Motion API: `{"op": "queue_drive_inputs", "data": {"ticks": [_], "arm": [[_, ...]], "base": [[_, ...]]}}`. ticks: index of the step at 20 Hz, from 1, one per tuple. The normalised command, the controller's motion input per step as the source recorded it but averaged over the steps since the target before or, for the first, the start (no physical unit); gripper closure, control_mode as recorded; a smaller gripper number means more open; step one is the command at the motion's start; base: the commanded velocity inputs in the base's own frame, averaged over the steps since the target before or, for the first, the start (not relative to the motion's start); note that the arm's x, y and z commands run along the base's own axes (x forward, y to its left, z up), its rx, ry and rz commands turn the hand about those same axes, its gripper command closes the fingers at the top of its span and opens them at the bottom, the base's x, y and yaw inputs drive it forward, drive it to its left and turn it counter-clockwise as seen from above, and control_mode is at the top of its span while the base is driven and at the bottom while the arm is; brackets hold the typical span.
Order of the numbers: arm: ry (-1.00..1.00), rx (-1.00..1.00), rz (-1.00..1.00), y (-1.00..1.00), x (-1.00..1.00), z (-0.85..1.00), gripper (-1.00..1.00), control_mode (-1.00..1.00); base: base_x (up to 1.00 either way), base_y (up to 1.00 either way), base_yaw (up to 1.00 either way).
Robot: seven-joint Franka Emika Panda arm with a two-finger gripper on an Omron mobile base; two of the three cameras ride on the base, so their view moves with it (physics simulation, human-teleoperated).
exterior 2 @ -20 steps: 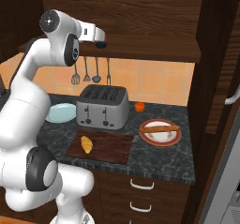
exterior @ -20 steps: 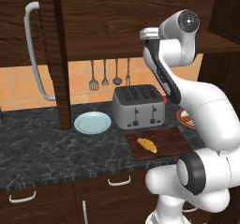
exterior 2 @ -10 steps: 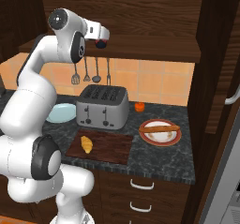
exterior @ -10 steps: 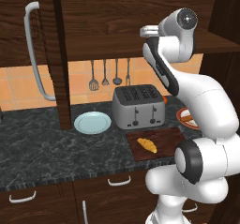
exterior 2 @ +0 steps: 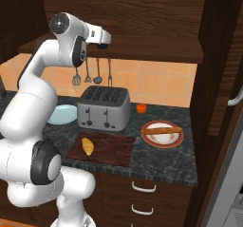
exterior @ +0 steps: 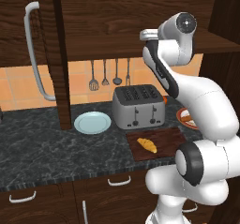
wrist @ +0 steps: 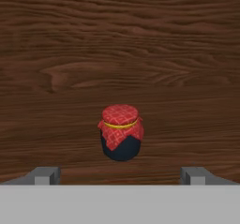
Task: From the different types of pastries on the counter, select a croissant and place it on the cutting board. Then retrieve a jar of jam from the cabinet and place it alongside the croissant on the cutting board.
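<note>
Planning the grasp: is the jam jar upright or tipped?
Upright: in the hand view the jar of jam stands with its red checked lid on top, between the spread fingers.

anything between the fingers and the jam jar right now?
Nothing visible. In the hand view the jar stands upright on the cabinet shelf, centred ahead of the gripper, whose fingers are spread wider than the jar. The stretch of shelf between them is bare wood.
</note>
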Motion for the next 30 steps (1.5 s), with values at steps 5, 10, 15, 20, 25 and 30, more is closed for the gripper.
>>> {"op": "queue_drive_inputs", "data": {"ticks": [5,10,15,20,25,30], "arm": [[-0.01,0.00,0.00,0.00,0.20,-0.10,-1.00,-1.00],[-0.01,0.00,0.00,-0.06,0.18,-0.04,-1.00,-1.00],[0.00,0.01,0.00,-0.10,0.21,-0.01,-1.00,-1.00],[0.00,0.00,0.00,0.00,0.00,-0.01,-1.00,-1.00],[-0.01,0.00,0.00,0.00,0.16,-0.07,-1.00,-1.00],[0.00,0.00,0.00,0.00,0.09,-0.08,-1.00,-1.00]], "base": [[0.00,0.00,0.00],[0.00,0.00,0.00],[0.00,0.00,0.00],[0.00,0.00,0.00],[0.00,0.00,0.00],[0.00,0.00,0.00]]}}
